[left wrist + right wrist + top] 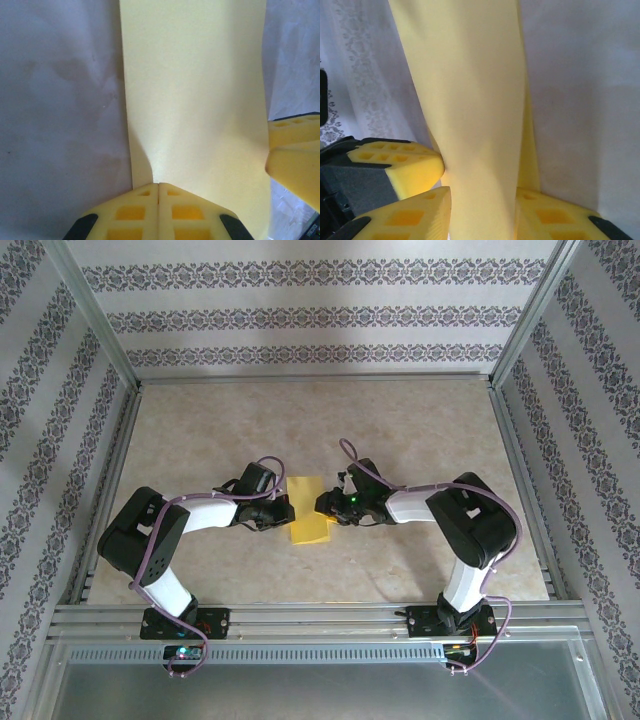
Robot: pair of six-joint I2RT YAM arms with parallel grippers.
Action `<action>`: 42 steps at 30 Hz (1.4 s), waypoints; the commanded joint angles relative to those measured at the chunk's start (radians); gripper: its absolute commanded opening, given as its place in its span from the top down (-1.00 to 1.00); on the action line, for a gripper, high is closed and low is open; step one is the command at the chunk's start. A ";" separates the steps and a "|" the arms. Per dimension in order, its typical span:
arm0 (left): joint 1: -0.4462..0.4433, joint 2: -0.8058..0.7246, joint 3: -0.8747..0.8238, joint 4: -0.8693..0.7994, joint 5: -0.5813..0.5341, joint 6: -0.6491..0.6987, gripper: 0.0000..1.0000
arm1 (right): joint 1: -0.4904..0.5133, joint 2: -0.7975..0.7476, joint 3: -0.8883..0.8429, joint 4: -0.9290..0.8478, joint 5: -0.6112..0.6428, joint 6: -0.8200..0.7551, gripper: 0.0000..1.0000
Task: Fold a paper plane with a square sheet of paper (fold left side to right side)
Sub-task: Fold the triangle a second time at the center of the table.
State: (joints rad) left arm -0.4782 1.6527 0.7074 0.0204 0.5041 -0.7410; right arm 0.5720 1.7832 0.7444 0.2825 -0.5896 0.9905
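The square sheet of paper (312,522) lies on the table as a narrow yellow strip between both arms. My left gripper (285,510) is shut, and its joined tips (158,185) hold the edge of the paper (195,100) pinched between them. My right gripper (326,505) meets the strip from the other side. Its jaws (482,194) stand apart, and the bulging paper (475,100) runs up between them and touches both. The right gripper's fingers (295,162) show at the paper's right edge. A left finger (415,167) touches its left edge.
The beige tabletop (400,430) stretches away behind the paper. Metal frame rails (320,618) run along the near edge and up both sides, backed by patterned walls (320,310). Both arms' elbows sit low near the front corners.
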 commanded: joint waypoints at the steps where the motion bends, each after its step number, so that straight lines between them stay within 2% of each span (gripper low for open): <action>1: -0.010 0.002 0.001 0.011 0.007 0.023 0.89 | -0.012 0.031 0.034 0.030 0.002 -0.005 0.26; 7: -0.010 0.002 0.000 0.015 0.011 0.024 0.89 | -0.026 0.048 0.064 0.015 0.011 -0.020 0.36; 11: -0.011 -0.006 0.002 0.015 0.011 0.028 0.86 | -0.029 0.055 0.064 0.005 0.015 -0.025 0.55; 16: -0.011 -0.059 0.006 0.012 0.013 0.044 0.70 | -0.033 0.038 0.064 -0.033 0.026 -0.049 0.84; 22: -0.025 -0.271 -0.040 -0.014 -0.063 0.110 0.37 | -0.035 -0.012 0.070 -0.083 0.033 -0.060 0.96; 26: -0.114 -0.415 -0.048 -0.108 -0.146 0.231 0.18 | -0.037 -0.027 0.082 -0.115 0.028 -0.043 0.96; 31: -0.311 -0.460 -0.031 -0.195 -0.296 0.366 0.00 | -0.038 -0.024 0.091 -0.121 0.014 0.007 0.96; 36: -0.488 -0.356 0.053 -0.268 -0.466 0.487 -0.12 | -0.045 -0.025 0.094 -0.124 0.016 0.046 0.98; 42: -0.567 -0.169 0.182 -0.349 -0.598 0.572 -0.18 | -0.047 -0.027 0.101 -0.129 0.013 0.050 0.98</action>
State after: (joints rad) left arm -1.0203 1.4307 0.8299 -0.2432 0.0269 -0.2630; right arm 0.5320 1.7790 0.8211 0.1650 -0.5671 1.0252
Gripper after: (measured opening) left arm 0.589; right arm 0.060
